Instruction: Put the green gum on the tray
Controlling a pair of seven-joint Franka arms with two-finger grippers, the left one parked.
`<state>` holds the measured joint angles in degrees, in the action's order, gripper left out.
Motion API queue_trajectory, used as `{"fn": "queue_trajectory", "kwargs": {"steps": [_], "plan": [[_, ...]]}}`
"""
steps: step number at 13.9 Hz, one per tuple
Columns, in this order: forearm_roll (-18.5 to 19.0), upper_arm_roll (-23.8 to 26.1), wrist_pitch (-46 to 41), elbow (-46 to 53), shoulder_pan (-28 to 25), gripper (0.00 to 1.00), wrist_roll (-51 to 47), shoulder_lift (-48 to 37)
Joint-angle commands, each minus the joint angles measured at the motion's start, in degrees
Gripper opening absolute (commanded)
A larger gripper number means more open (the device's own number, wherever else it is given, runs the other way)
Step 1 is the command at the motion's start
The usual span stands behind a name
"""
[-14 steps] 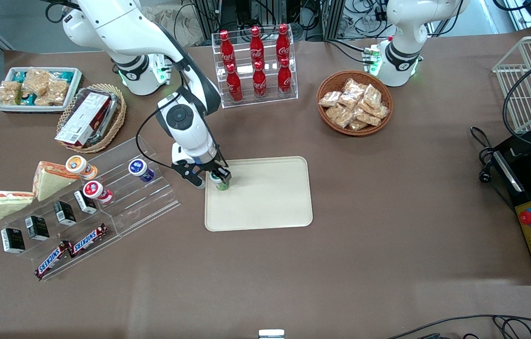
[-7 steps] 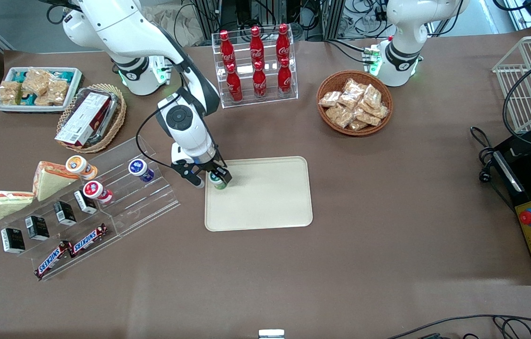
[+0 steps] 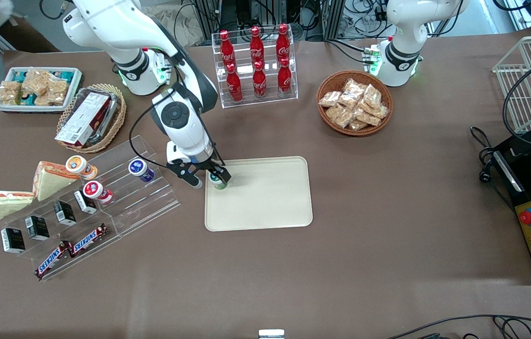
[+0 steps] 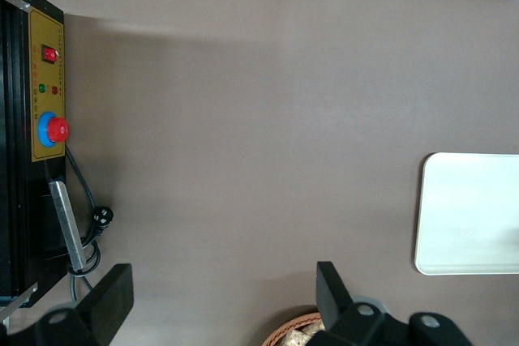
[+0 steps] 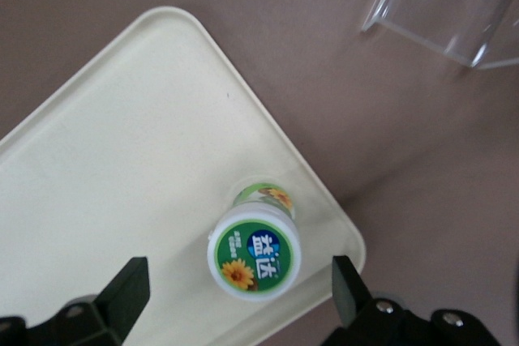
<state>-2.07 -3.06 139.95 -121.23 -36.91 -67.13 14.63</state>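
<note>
The green gum [image 3: 219,182] stands upright on the cream tray [image 3: 265,197], in the corner nearest the acrylic display stand. In the right wrist view the green gum [image 5: 254,250] shows its white-rimmed lid with green and yellow label, resting on the tray [image 5: 122,168] close to the rounded corner. My gripper [image 3: 208,178] is open directly above the bottle. In the right wrist view my gripper [image 5: 235,293] has its fingers [image 5: 126,289] wide apart on either side of the lid, not touching it.
A clear acrylic stand [image 3: 119,197] beside the tray holds a purple-blue-lidded bottle [image 3: 139,168], a red bottle [image 3: 95,190] and an orange bottle [image 3: 78,165]. A cola bottle rack [image 3: 255,66] and a snack basket [image 3: 354,102] stand farther from the front camera.
The arm has risen slightly; the green gum stays standing on the tray, free of the fingers.
</note>
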Motion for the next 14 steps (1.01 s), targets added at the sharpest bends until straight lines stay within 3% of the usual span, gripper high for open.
{"fn": "queue_trajectory", "kwargs": {"steps": [1, 3, 6, 8, 10, 12, 14], "plan": [[3.12, -0.46, -12.9, 5.11, 0.35, 1.0, 3.57, -4.86], [3.13, -0.72, -23.53, 10.99, 0.79, 1.0, 6.73, -7.23], [3.04, 2.78, -40.32, 23.89, 6.92, 1.0, 14.19, -8.56], [2.95, 8.73, -47.55, 30.85, 15.59, 1.0, 22.26, -9.08], [3.13, 13.5, -47.76, 31.15, 24.48, 1.0, 32.44, -12.32], [3.13, 11.6, -47.76, 30.97, 28.81, 1.0, 44.21, -14.01], [2.43, 3.01, -47.76, 30.8, 29.09, 1.0, 57.74, -14.19]]}}
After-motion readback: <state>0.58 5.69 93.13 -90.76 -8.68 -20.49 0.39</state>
